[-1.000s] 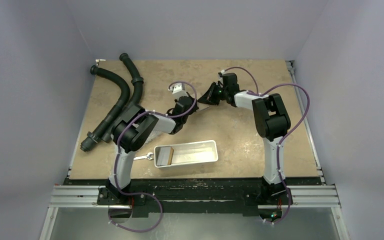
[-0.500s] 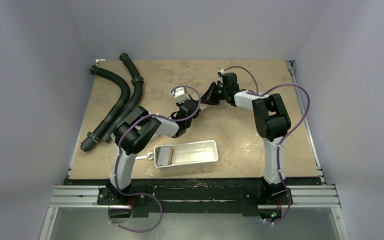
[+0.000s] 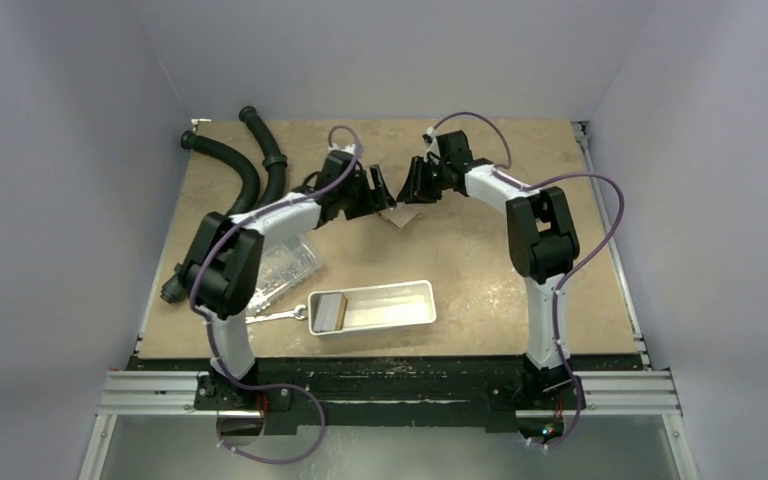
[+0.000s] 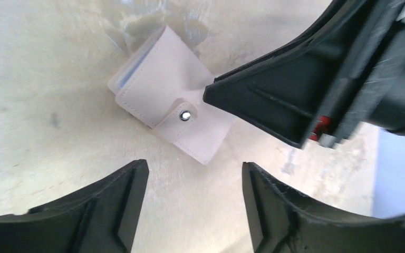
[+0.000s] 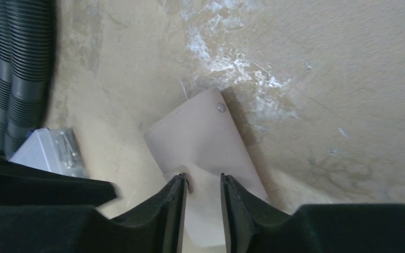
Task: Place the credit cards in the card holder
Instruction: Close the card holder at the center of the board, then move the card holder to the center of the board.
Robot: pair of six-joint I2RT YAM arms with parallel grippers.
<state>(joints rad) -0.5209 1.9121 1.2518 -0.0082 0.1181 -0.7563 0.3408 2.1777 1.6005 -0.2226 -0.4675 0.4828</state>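
Observation:
The card holder (image 3: 401, 214) lies folded shut on the table at the back centre, beige side up, snap (image 4: 184, 115) fastened and a blue edge showing. My left gripper (image 3: 382, 196) hovers just left of it, open and empty (image 4: 195, 179). From the right, my right gripper (image 3: 408, 190) hangs over the card holder (image 5: 200, 137) with its jaws a little apart (image 5: 202, 182), straddling the beige face. A grey block with a tan-brown edge lies in the left end of the white tray (image 3: 400, 310).
Black corrugated hoses (image 3: 245, 190) lie at the back left. A clear plastic box (image 3: 285, 265) sits beside the left arm, and a silver wrench (image 3: 278, 316) lies left of the tray.
Both grippers have opened. The left arm swung back and left, uncovering the clear box. The card holder now lies on the table between the grippers.

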